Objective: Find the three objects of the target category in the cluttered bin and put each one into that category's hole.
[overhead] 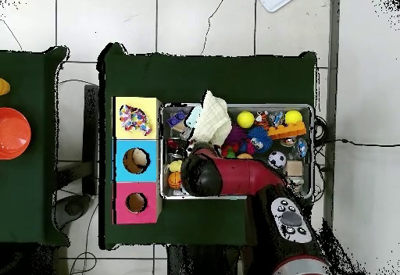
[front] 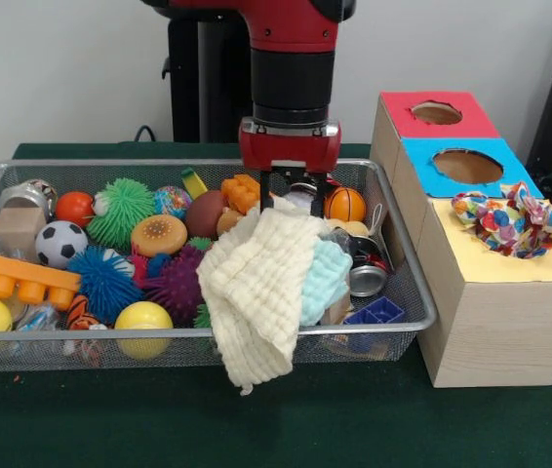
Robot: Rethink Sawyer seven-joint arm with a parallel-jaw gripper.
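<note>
My gripper (front: 291, 195): low over the wire bin (front: 408, 283), fingers dipped behind the cream cloth (front: 256, 292); they are apart.
Cream cloth: bunched at the bin's front, spilling over its front rim onto the green table (front: 159, 419).
Light blue cloth (front: 325, 278): just beside the cream one, inside the bin.
Patterned cloth (front: 510, 222): lying on the yellow top of the box (front: 510, 322), covering its hole.
Blue hole (front: 467, 166) and red hole (front: 436, 113): uncovered.
Bin clutter: soccer ball (front: 59, 242), green spiky ball (front: 120, 210), small basketball (front: 344, 204).

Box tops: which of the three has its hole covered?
The yellow top, nearest the camera in the front view: a multicoloured cloth lies on it. The blue top and red top show open holes.
</note>
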